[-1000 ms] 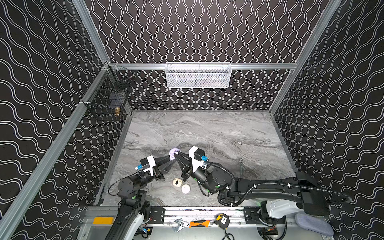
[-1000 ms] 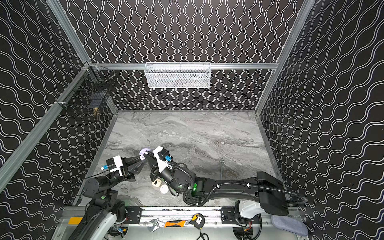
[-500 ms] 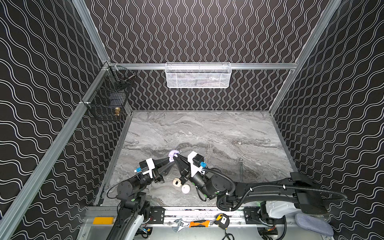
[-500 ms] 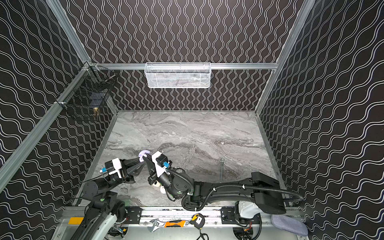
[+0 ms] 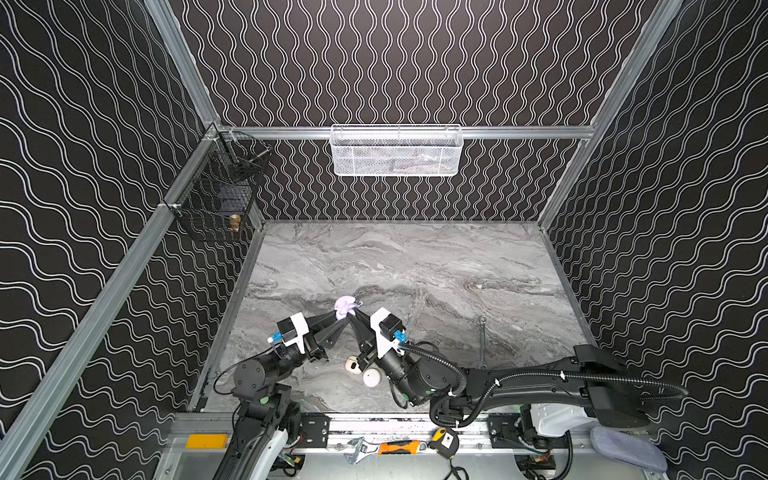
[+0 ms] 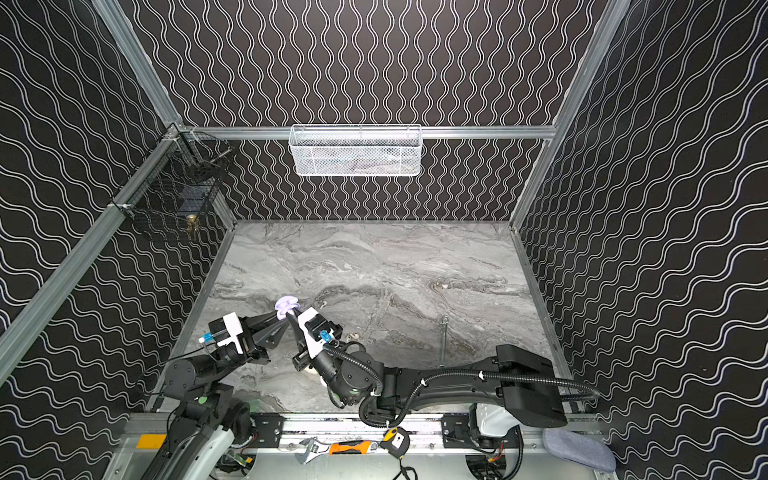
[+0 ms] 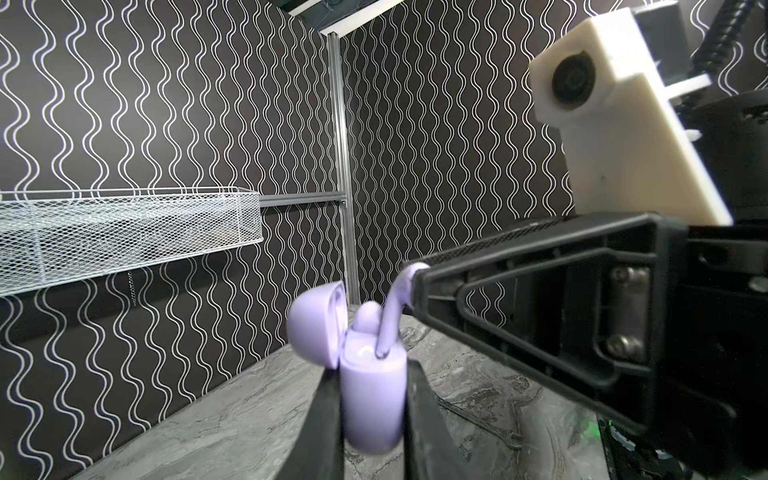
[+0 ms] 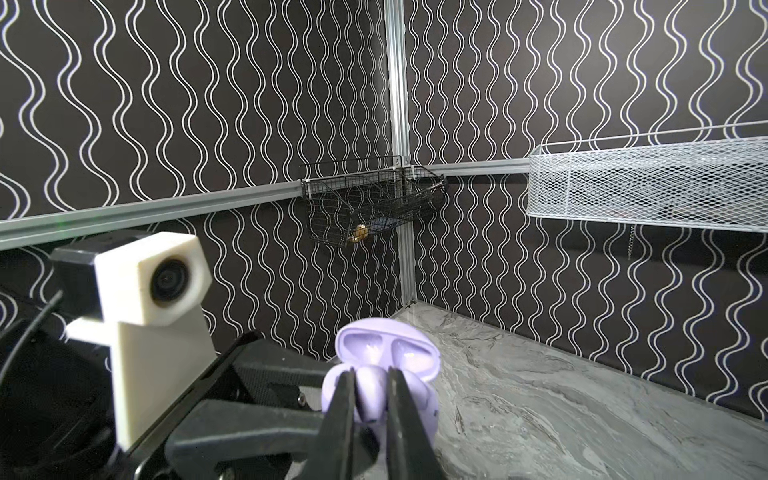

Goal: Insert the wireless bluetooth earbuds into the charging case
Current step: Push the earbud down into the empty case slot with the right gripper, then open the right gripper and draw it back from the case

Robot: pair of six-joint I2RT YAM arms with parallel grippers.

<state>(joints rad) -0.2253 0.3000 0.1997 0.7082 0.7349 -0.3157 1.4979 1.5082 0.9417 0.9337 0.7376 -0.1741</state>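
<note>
My left gripper (image 7: 372, 399) is shut on a pale lavender charging case (image 7: 370, 415), held upright above the table with its lid (image 7: 313, 328) swung open. One lavender earbud (image 7: 368, 316) sits in a slot of the case. My right gripper (image 8: 371, 382) is shut on a second lavender earbud (image 8: 371, 395), and its stem tip (image 7: 382, 351) touches the case's other slot. In both top views the two grippers meet at the case (image 5: 345, 306) (image 6: 286, 306) near the front left of the table.
A cream case (image 5: 352, 365) and a white one (image 5: 370, 377) lie on the marble under my right wrist. A long steel wrench (image 5: 482, 340) lies to the right. A white mesh basket (image 5: 396, 151) and a black wire basket (image 5: 216, 195) hang on the walls.
My right wrist has drawn back a little toward the front, with the earbud still at the case. The left arm and case have barely shifted. Both grips are unchanged.
</note>
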